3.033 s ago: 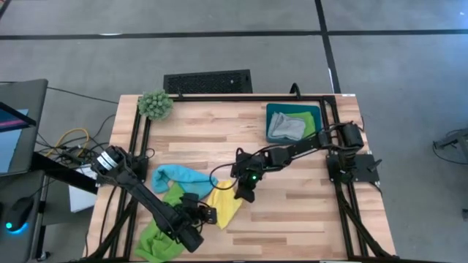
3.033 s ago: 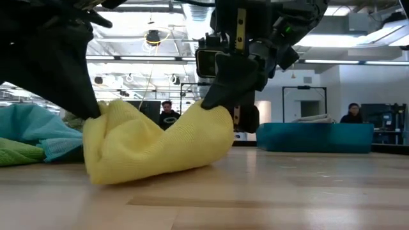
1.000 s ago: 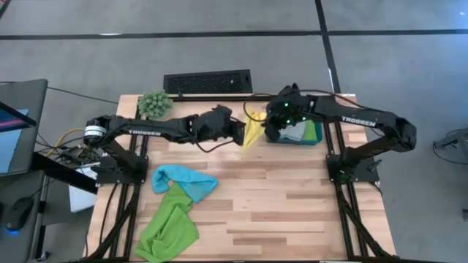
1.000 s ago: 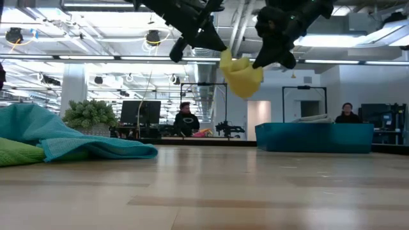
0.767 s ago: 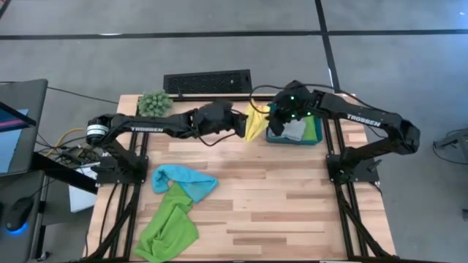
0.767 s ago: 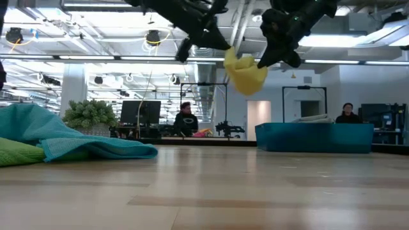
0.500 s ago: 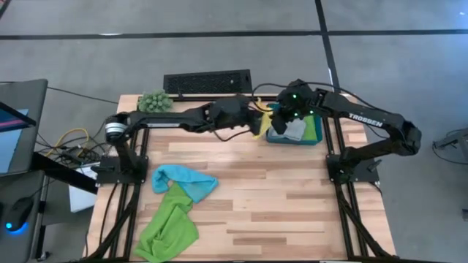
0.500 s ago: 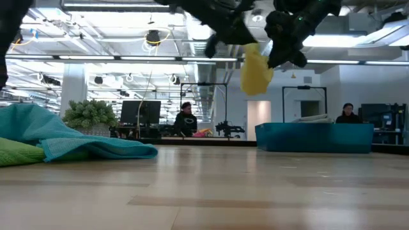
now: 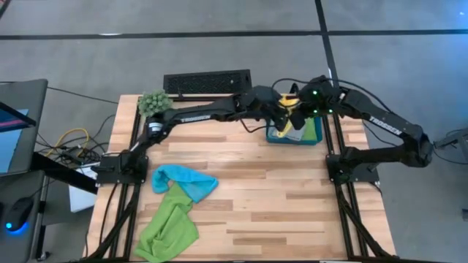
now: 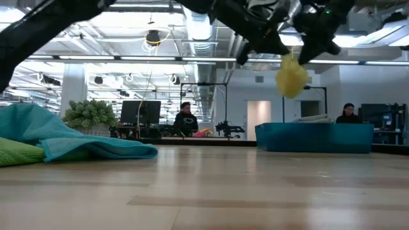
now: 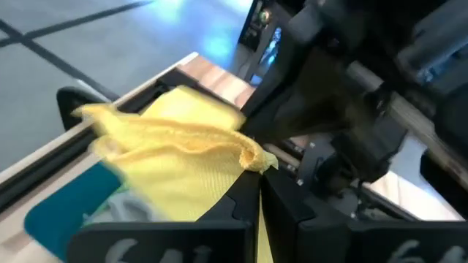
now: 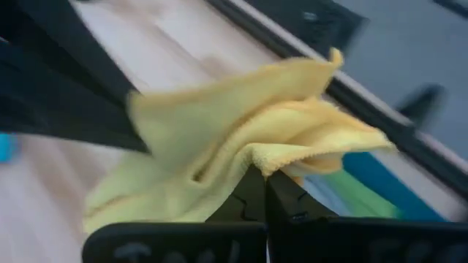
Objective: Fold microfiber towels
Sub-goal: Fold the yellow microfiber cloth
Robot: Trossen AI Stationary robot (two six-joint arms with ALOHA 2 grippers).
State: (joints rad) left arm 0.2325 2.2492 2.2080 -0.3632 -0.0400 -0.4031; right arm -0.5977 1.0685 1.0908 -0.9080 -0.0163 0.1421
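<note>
From above, I see both arms reaching to the far right corner of the table point(image 9: 241, 190). The left gripper point(image 9: 280, 104) and right gripper point(image 9: 301, 109) meet over the teal bin point(image 9: 316, 139), each clamped on an edge of the folded yellow towel point(image 9: 287, 104). A grey towel point(image 9: 291, 126) and a lime one already lie in the bin. A blue towel point(image 9: 183, 179) and a green towel point(image 9: 167, 230) wait unfolded near the front left. A plant ball point(image 9: 154, 104) sits at the far left corner.

From table height, the yellow towel point(image 10: 291, 75) hangs bunched in the air above the bin point(image 10: 313, 137), pinched from both sides, not touching it. People sit in the room behind.

Through the left wrist camera, that arm's fingers are pressed together on the towel's hem point(image 11: 183, 157), with teal visible below.

Through the right wrist camera, its fingers likewise nip a folded edge point(image 12: 241, 157), layers stacked but loose.

My judgement: the step is placing the folded towel in the bin. To do it well I would centre it over the stack, lower both grippers together so the fold stays flat, and let go only once it rests on the grey towel. Releasing one side early would likely let the layers spill open.
</note>
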